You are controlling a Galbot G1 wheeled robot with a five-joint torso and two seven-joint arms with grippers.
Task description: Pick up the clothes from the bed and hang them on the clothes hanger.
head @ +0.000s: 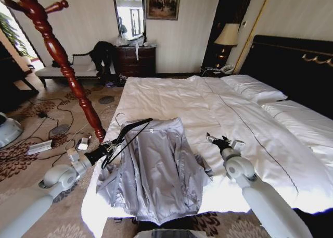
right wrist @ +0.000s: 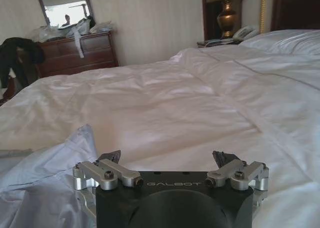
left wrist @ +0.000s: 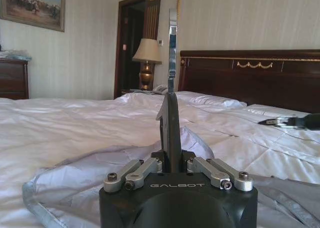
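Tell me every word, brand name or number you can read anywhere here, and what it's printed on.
"GALBOT": on the black body of the left hand, shut on the clothes hanger.
"GALBOT": on the black body of the right hand, open above the bed.
Nothing readable on the jacket or the framed painting.

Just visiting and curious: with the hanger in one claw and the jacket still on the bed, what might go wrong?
The left gripper pinches the clothes hanger by one thin end, so it might twist or slip. The grey jacket lies at the bed's edge and could slide off. The open right gripper might grab duvet as well.
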